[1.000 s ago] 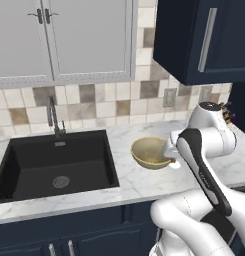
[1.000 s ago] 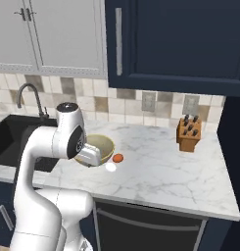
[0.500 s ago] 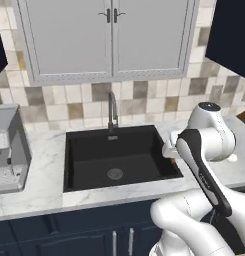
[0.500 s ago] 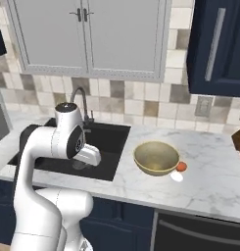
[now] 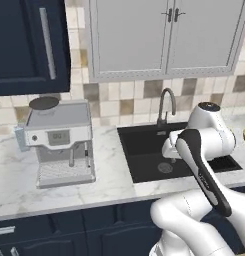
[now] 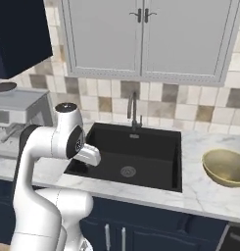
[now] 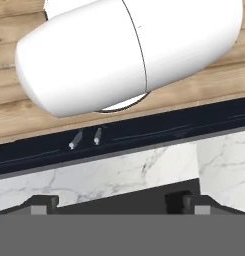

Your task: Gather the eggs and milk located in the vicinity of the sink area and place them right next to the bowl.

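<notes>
At the left of the marble tabletop (image 5: 109,175), in the left base view, stands a grey coffee machine (image 5: 60,142). To its right lies the black sink area (image 6: 133,157), with its round drain (image 6: 128,171) and dark gooseneck tap (image 6: 133,110) at the rear edge. The fingers (image 7: 112,206) are parted above the sink's front edge and hold nothing. Farther right, the bowl (image 6: 224,167) rests on the tabletop, apart from the sink.
</notes>
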{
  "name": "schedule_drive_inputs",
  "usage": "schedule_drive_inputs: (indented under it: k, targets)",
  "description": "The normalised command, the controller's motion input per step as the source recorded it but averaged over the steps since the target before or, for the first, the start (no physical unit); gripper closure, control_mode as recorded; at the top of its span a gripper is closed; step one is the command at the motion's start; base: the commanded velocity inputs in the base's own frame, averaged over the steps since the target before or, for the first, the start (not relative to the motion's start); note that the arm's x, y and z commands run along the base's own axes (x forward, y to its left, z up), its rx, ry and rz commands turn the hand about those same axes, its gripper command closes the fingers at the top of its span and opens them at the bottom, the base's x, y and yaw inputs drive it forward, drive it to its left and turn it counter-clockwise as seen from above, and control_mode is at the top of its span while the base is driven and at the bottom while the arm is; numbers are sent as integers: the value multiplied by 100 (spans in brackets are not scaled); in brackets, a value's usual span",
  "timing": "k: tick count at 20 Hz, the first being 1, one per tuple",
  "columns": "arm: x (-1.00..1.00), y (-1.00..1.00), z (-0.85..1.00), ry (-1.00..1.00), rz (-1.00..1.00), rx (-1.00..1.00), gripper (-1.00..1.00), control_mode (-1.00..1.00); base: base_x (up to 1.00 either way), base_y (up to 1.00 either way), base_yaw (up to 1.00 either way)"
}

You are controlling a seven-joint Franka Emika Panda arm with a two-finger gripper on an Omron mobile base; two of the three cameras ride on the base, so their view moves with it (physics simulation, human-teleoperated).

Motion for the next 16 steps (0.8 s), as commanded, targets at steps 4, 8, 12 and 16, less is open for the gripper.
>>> schedule_drive_inputs:
  k: [4, 8, 12, 16]
  targets:
    - [0, 0, 0, 0, 0, 0, -100, 100, -13, 99, 0]
    - [0, 0, 0, 0, 0, 0, -100, 100, -13, 100, 0]
    - [0, 0, 0, 0, 0, 0, -100, 100, -12, 96, 1]
    - [0, 0, 0, 0, 0, 0, -100, 100, -1, 51, 0]
